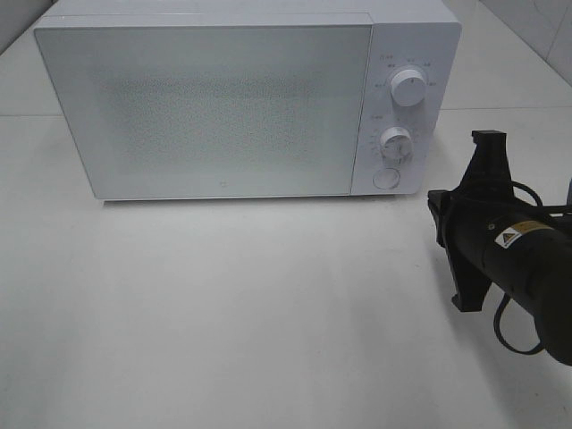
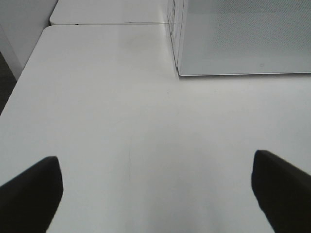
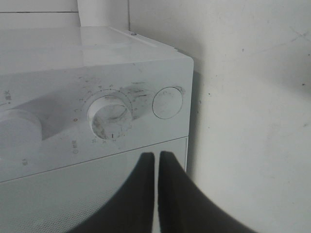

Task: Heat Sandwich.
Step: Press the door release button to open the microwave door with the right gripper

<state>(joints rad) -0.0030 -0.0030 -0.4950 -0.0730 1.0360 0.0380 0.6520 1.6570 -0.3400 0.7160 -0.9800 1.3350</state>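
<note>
Across the white table [image 1: 223,322] the surface lies bare and matte, with faint scuffs and specks where the right wrist camera sees it close up. At its far side a seam [image 2: 107,23] marks a second white top butted against the first. Beyond the table's left edge a strip of dark floor [image 2: 4,92] shows beside a pale wall, and grey tiled wall [image 1: 550,31] fills the upper right corner of the high view. A white microwave [image 1: 214,107] stands at the back of the table, its frosted door closed, with two knobs, the upper [image 1: 408,89] and the lower [image 1: 394,140], above a round button [image 1: 386,178]. The sandwich shows in no view, and nothing can be made out through the door. The left gripper [image 2: 154,162] hangs over bare table in front of the microwave's left corner, its jaws spread wide and holding nothing. The right gripper [image 3: 156,158], its jaws pressed together with only a thin slit between them, points at the control panel near the lower knob.
</note>
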